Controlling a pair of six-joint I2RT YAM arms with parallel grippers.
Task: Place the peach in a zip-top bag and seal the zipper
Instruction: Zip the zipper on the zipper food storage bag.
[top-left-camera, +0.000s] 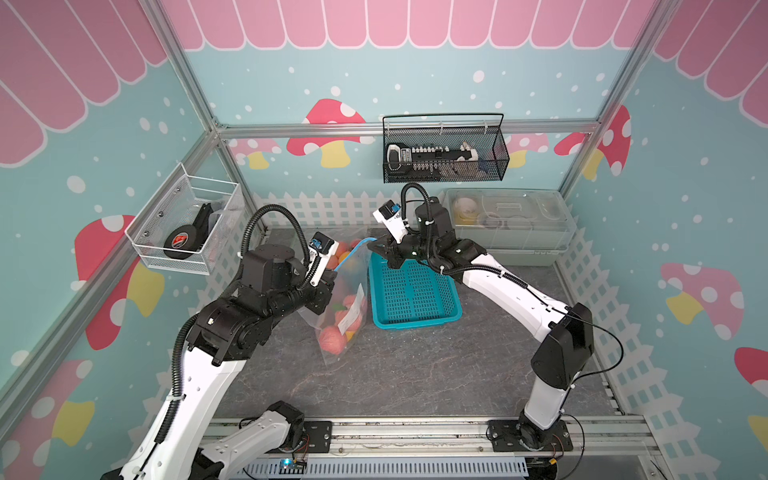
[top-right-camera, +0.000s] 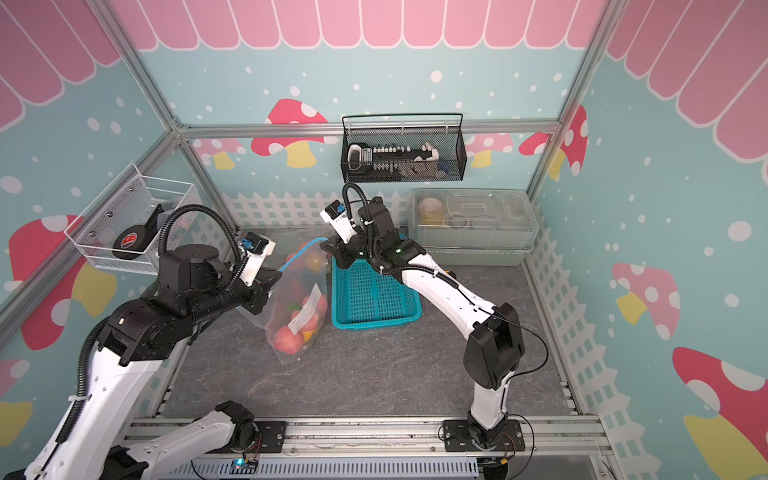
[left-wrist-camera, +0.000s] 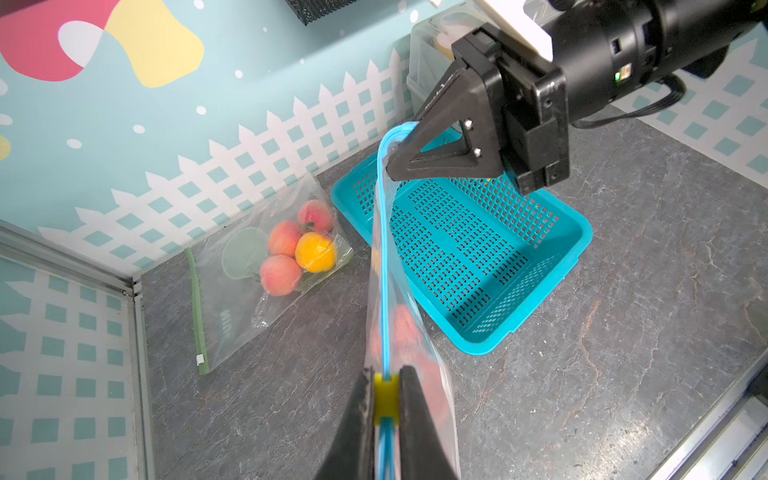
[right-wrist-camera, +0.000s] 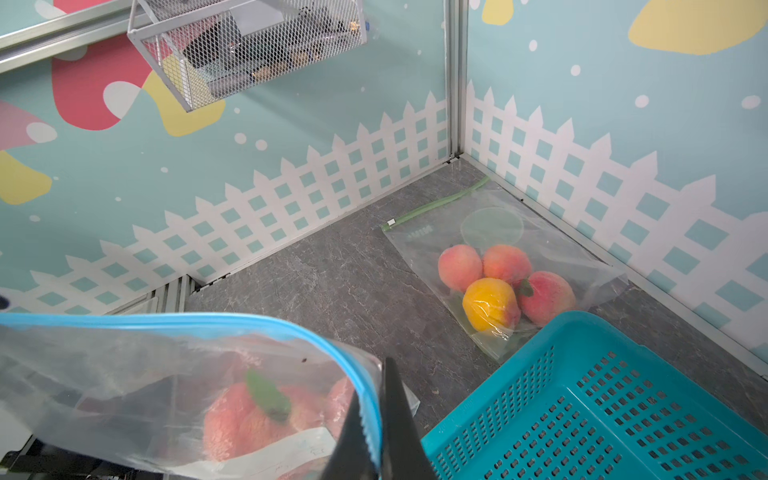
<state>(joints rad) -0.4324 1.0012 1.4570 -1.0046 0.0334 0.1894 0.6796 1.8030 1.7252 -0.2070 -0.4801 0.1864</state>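
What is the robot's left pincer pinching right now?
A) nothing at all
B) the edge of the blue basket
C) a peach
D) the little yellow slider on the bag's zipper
D: in the left wrist view the left pincer is shut on the yellow slider riding the blue zipper of the zip-top bag.

Light was bright, even, diffuse, from overhead; shadows were soft; one lay in the teal basket (left-wrist-camera: 490, 347) below the right gripper (left-wrist-camera: 401, 149); pale sheen showed on the tabletop (left-wrist-camera: 685, 395) well clear of it. Peaches (left-wrist-camera: 405, 328) in the bag (left-wrist-camera: 415, 297) just ahead of the left gripper (left-wrist-camera: 386, 374) were blurred, its fingers (left-wrist-camera: 417, 428) soft too; wide-angle stretch splayed the frame posts (top-left-camera: 185, 70) (top-right-camera: 139, 70) in both top views.
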